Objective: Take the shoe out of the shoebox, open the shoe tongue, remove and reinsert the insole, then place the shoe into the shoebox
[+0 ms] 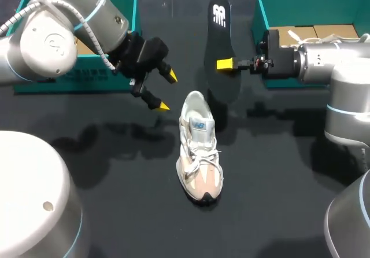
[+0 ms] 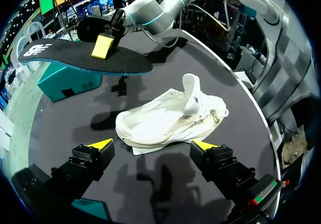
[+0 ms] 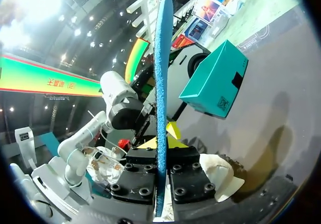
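above the counter [image 1: 272, 206] the right claw [image 1: 226, 65] pinches the black insole [image 1: 218, 32], clear of the shoe [image 1: 199, 154] standing nearby; the left claw [image 1: 165, 89] hangs spread by its heel. removal looks done; reinsertion needs the insole aimed into the opening.

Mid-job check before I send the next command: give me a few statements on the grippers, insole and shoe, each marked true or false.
1. The right gripper is shut on the insole. True.
2. The insole lies inside the shoe. False: it is held in the air, clear of the shoe.
3. The left gripper grips the tongue. False: it is open near the shoe's heel end, touching nothing.
4. The shoe stands on the table, outside the left shoebox and the right shoebox. True.
5. The tongue stands up from the shoe's opening. True.
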`<state>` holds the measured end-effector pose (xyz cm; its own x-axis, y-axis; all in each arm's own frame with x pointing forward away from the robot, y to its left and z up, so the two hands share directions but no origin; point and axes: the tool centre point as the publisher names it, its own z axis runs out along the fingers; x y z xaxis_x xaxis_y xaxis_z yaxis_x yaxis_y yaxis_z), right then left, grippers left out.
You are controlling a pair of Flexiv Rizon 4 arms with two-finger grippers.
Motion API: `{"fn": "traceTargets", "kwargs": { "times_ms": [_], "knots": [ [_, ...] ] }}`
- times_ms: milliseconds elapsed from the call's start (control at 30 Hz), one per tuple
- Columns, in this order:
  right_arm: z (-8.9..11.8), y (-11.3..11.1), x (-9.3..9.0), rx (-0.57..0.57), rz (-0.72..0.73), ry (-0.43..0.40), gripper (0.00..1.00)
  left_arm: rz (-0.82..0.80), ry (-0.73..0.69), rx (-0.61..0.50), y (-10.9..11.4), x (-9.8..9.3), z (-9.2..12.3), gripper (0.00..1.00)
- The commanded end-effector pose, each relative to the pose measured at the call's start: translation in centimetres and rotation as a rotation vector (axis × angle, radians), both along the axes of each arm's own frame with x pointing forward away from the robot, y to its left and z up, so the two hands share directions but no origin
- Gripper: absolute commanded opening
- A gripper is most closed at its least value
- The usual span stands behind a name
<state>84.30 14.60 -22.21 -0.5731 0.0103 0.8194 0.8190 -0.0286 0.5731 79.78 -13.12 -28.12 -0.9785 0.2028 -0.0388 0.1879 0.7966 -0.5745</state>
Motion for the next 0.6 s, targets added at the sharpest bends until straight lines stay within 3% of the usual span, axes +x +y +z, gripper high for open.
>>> {"fn": "traceTargets", "kwargs": {
  "times_ms": [33,233,600],
  "knots": [
    [-1.3,1.2,0.7,0.039,0.020,-0.026,0.00,0.008,-0.016,0.001,-0.9,0.0,-2.0,1.00],
    [-1.8,2.3,0.8,0.063,0.034,-0.081,0.00,0.046,-0.031,0.012,-0.4,0.2,-3.3,1.00],
    [-1.8,2.3,0.8,0.063,0.034,-0.081,0.00,0.034,-0.017,0.009,-0.3,0.2,-3.4,1.00]
  ]
}}
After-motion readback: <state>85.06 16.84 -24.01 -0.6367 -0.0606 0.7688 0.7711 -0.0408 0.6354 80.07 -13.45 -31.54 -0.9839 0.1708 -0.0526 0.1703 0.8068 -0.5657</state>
